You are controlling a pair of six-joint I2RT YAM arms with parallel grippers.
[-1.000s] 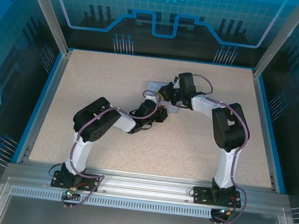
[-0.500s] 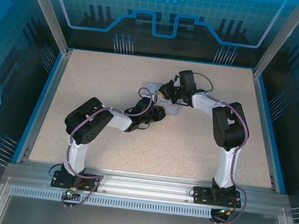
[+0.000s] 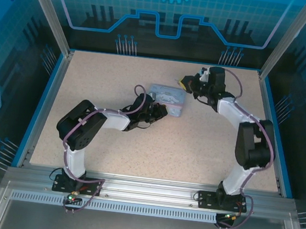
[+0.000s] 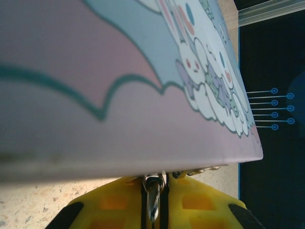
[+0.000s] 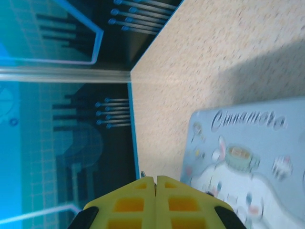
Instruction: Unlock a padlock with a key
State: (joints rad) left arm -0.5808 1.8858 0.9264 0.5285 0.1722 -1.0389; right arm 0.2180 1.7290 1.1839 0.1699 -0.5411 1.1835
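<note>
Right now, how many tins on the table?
1. The cartoon-printed tin lies mid-table, between the left gripper and the right gripper. The arms may hide small things, hardly a second tin.

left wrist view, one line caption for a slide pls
Left gripper pinches a small metal piece at the edge of the cartoon-printed tin on the speckled table.

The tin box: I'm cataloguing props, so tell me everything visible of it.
The tin box is a flat, pale blue rectangular tin with rounded corners, its lid printed with a white cartoon bunny and script lettering. It lies lid up on the speckled table, toward the far middle. The left gripper, pinching a small metal piece, sits against its near side.
</note>
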